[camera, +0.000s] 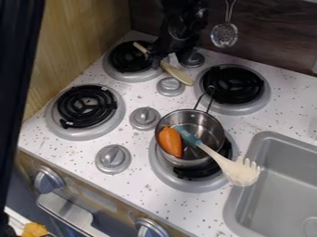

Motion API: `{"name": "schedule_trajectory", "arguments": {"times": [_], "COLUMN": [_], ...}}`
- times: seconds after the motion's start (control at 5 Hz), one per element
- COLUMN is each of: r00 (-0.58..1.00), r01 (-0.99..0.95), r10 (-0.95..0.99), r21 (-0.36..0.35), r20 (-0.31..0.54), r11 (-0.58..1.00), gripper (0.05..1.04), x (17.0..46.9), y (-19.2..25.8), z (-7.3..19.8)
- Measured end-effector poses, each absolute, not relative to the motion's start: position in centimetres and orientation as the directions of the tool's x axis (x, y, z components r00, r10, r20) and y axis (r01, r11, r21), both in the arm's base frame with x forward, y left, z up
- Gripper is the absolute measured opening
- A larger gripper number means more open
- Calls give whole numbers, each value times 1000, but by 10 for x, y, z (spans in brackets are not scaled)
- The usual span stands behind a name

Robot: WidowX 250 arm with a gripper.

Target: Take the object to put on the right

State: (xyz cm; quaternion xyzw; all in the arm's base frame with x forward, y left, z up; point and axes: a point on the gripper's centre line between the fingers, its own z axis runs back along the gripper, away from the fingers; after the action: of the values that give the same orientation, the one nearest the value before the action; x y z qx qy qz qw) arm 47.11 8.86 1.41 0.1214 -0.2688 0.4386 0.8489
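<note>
**Wooden spoon [178, 74] below your open gripper**

Up-left of saucepan [186, 162]: your gripper [155, 56], fingers open above its handle partway along, probably to grip it for moving right. Inside saucepan: toy carrot [170, 142]. Across right rim: pasta fork [240, 172], too long to lie inside.

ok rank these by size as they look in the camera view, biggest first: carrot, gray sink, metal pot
1. Gray sink, even cut off by the view's edge
2. Metal pot
3. Carrot, inside the pot
</note>
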Motion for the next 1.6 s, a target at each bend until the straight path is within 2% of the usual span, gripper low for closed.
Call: {"name": "schedule_trajectory", "arguments": {"times": [0.4, 0.6, 0.8, 1.2, 1.4, 1.6], "r00": [475, 469, 467, 450, 440, 433], "r01": [-850, -859, -878, -890, -896, -900], "r10": [753, 771, 801, 820, 829, 835], "r21": [15, 21, 89, 103, 117, 124], "r20": [456, 432, 374, 354, 345, 340], "r11": [527, 511, 470, 445, 428, 417], "gripper": [1001, 1001, 1001, 1001, 951, 669], "x": [478, 473, 457, 446, 450, 452], "y": [86, 83, 77, 75, 76, 76], "z": [10, 5, -1, -6, -6, -8]}}
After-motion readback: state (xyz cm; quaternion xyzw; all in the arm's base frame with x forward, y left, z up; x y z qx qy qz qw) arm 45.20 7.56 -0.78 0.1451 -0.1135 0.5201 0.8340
